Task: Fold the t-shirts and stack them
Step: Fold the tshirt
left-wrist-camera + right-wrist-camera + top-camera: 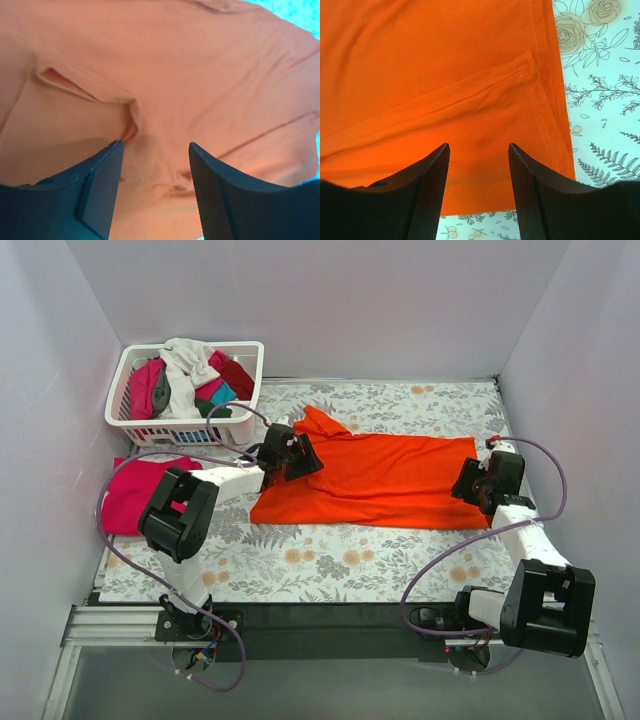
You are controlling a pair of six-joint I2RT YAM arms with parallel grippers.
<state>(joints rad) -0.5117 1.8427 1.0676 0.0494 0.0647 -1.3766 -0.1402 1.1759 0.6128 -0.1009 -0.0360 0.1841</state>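
Note:
A bright orange t-shirt (pixel 385 480) lies flat and lengthwise across the middle of the floral table. My left gripper (pixel 298 456) hovers over its left end beside a sleeve. In the left wrist view that gripper (pixel 155 146) is open, with a rumpled fold of the orange cloth (pixel 165 75) just under the jaws. My right gripper (pixel 470 484) is at the shirt's right end. In the right wrist view this gripper (pixel 479 146) stands open over the stitched hem corner (pixel 540 120), with nothing held. A folded magenta-pink t-shirt (pixel 135 492) rests at the table's left edge.
A white slatted basket (pixel 150 425) at the back left holds several crumpled shirts in white, dark red, pink and teal. Walls close in the table on the left, back and right. Floral cloth (pixel 330 560) shows between the orange shirt and the arm bases.

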